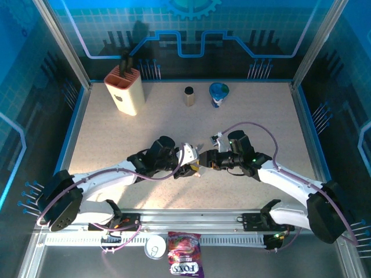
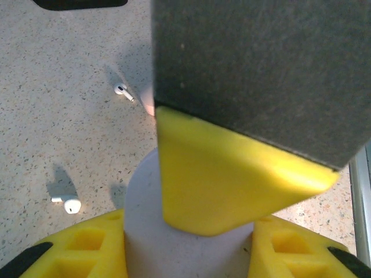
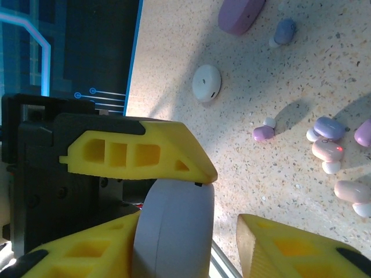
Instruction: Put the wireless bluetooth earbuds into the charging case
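A pale grey-white charging case (image 2: 174,243) sits clamped between the yellow fingers of my left gripper (image 2: 188,231), above the middle of the table (image 1: 116,145). My right gripper (image 3: 191,226) has come up to the same case (image 3: 174,231). One right finger (image 3: 87,249) lies against the case and the other (image 3: 301,249) stands apart from it. In the top view both grippers meet at the case (image 1: 189,153). Several pink and purple earbuds (image 3: 327,128) lie on the table, and two white earbuds (image 2: 123,90) lie beyond the left gripper.
A round white case (image 3: 207,83) and a purple case (image 3: 240,13) lie farther off on the table. At the back stand a knife block (image 1: 124,90), a brown cylinder (image 1: 189,97) and a blue cup (image 1: 218,94). A candy bag (image 1: 184,260) lies on the near rail.
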Tool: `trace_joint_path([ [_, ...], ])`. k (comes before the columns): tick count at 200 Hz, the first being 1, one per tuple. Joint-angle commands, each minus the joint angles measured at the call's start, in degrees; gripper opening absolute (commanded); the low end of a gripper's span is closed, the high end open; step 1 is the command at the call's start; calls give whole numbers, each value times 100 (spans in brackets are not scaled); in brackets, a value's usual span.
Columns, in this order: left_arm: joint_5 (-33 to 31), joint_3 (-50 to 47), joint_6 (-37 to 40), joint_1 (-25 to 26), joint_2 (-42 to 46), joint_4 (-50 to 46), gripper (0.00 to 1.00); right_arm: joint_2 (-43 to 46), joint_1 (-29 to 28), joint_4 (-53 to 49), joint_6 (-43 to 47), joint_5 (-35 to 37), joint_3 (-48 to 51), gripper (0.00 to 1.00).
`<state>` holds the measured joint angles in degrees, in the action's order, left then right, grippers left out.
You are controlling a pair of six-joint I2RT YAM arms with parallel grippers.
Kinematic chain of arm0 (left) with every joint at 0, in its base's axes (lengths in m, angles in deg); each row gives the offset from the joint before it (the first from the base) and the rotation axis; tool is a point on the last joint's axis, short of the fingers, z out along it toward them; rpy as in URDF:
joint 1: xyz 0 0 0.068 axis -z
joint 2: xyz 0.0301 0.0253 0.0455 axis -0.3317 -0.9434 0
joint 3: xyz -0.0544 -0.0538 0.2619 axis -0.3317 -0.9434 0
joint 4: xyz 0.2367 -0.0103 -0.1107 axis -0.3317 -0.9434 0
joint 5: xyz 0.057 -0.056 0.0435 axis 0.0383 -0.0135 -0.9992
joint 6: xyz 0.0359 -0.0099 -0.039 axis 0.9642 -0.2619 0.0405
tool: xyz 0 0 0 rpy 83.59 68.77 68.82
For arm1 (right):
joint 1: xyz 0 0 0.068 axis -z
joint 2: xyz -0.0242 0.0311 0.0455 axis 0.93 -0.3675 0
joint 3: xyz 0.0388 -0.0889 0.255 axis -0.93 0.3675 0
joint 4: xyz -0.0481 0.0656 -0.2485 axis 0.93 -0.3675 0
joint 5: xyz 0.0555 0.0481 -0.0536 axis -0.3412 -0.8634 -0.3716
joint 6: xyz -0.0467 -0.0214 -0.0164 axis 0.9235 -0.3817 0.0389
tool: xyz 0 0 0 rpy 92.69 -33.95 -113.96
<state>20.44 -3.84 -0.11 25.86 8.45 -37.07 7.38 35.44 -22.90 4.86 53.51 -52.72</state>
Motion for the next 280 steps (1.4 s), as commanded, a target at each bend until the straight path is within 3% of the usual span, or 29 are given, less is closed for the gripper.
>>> trace_joint_path([
  [1,64,184,98,67,-21,184,32,-29,-19,29,-30,26,-14,38],
  [21,11,114,107,68,42,147,32,84,67,-13,-34,76,27,37],
  [52,-123,46,107,71,94,149,32,205,161,-81,44,20,24,43],
  [109,-228,191,55,74,-68,230,33,60,230,147,-89,-182,111,23],
  [133,-315,144,-10,75,-80,417,39,135,290,309,-221,-216,174,18],
  [155,-442,28,-120,77,-67,680,49,256,419,403,-344,-230,243,17],
  [163,-467,-58,-176,73,-33,824,57,314,485,430,-411,-234,285,16],
  [216,-668,-1085,-1194,66,427,2735,99,822,932,871,-1017,-493,557,15],
  [260,-837,-1784,-2148,60,353,4798,99,1187,1240,1703,-2159,-762,757,13],
  [280,-810,-1941,-2233,59,132,5589,99,1335,1316,2035,-2631,-874,806,13],
])
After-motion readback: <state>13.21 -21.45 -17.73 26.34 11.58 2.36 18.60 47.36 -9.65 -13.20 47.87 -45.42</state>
